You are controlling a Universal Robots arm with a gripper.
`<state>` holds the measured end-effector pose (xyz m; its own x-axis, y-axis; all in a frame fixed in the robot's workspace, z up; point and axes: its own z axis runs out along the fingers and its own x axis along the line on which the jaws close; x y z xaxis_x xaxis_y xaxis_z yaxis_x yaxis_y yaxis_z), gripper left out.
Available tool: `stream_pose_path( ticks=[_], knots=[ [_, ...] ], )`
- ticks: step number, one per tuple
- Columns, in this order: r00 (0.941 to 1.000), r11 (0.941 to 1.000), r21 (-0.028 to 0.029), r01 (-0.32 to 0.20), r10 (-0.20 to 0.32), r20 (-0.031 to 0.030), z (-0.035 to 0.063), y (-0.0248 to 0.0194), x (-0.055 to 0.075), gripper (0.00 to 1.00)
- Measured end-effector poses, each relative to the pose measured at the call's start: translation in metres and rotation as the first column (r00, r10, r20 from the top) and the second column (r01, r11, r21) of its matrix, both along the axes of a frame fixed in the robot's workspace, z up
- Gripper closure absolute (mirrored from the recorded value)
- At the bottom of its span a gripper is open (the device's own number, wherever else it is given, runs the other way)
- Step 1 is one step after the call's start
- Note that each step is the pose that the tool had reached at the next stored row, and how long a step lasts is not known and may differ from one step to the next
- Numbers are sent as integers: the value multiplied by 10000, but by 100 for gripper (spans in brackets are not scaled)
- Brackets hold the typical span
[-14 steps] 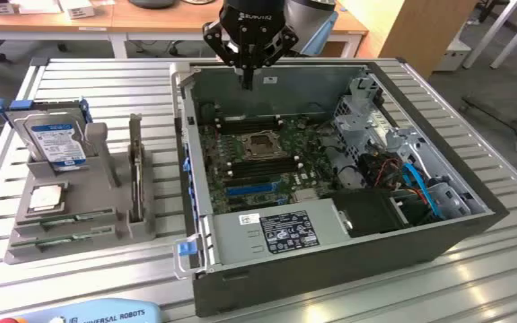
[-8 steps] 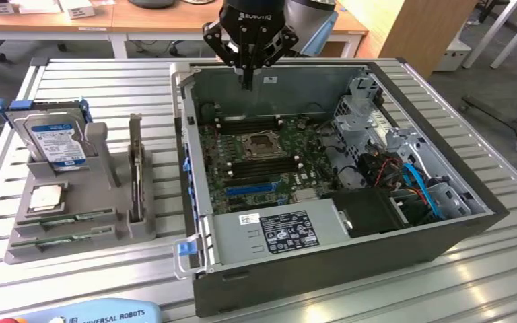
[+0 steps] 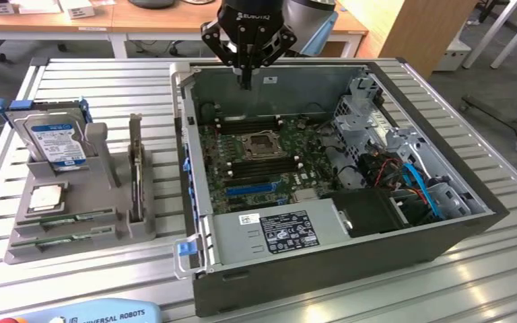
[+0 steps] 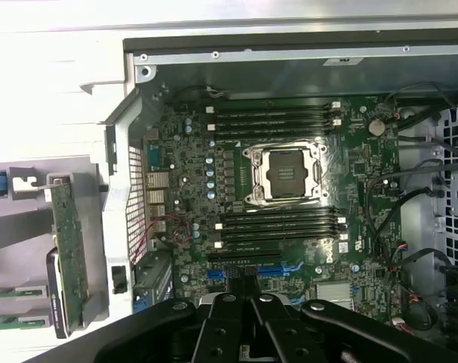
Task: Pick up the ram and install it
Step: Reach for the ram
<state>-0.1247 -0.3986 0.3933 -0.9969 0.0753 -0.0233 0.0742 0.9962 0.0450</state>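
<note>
Ram (image 3: 65, 217): two thin green sticks are seen lying flat, one just beside the other, in the front slots of the grey tray (image 3: 25, 252) at the exterior view's left. Neither is lifted.
Ram, wrist view (image 4: 13, 291): the same green strips are caught at the picture's edge, outside the computer case (image 3: 330, 269).
Pincer (image 3: 245, 84): its fingertips are pressed together and nothing is seen clamped between them. It hangs over the far end of the open case, well apart from the ram. In the wrist view it (image 4: 244, 295) is seen as black links above the motherboard (image 4: 289, 189).
Step in hand: judged to be the very start, since the ram is not yet picked and nothing is installed.
What the pick calls for: by judgement, the fingers must be parted, carried across to the tray and lined up with a stick's long, thin edges. The thin board leaves little room for error.
Memory slots (image 3: 251, 126): long black rows on either side of the processor socket (image 3: 260, 145) look empty.
Tray neighbours: a hard drive (image 3: 56, 138) stands upright at the back, a square silver chip (image 3: 45, 196) lies behind the ram, and a tall card (image 3: 135, 178) stands on edge beside them.
Bench (image 3: 106, 81): slatted metal, on which the tray and case are carried.
Writing: "ROBOTIQ" is made out on the pincer's body, and "UNIVERSAL ROBOTS" on the pale blue handset (image 3: 97, 314) at the near edge.
Labels: the hard drive's label and the power supply's sticker (image 3: 281, 232) cannot be read.
</note>
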Motion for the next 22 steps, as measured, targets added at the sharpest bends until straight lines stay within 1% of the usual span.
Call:
stream_pose_path(
  ticks=[4, 10, 22],
  knots=[
    [10000, 10000, 0, 1, -1, 0, -2, 1, -59, 90],
    [10000, 10000, 1, 4, -4, 0, -6, 1, -182, 90],
    [10000, 10000, 1, 47, -47, 1, -13, 4, -338, 90]
  ],
)
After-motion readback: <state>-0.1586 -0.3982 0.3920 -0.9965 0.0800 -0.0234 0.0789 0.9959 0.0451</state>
